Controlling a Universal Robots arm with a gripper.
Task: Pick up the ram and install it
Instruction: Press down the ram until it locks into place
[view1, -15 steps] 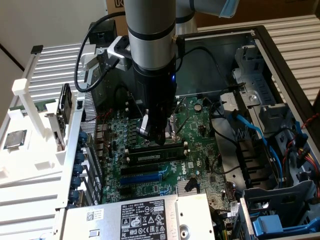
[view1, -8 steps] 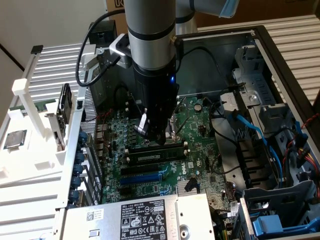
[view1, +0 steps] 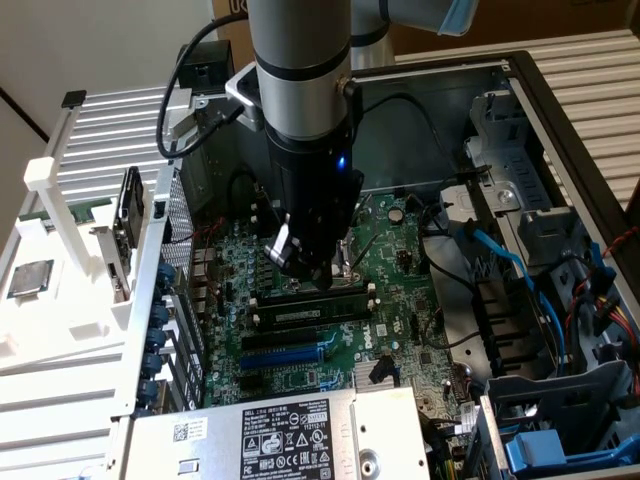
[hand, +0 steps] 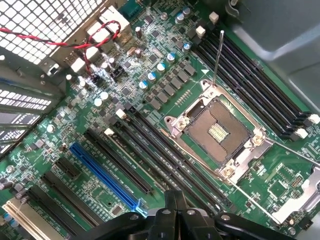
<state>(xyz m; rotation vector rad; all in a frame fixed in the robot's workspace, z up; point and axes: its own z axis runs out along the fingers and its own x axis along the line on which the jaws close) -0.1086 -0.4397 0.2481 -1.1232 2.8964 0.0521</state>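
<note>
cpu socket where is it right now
In the wrist view the empty cpu socket sits between two banks of long black slots, ahead of the end effector.

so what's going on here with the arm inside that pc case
A robot arm is reaching into an open computer case, its shut gripper low over the motherboard beside the empty processor socket. A ram stick sits in one of the long slots just below the gripper in the exterior view. Whether the fingers press on it cannot be told. A loose processor chip lies outside on the white rack.
</note>
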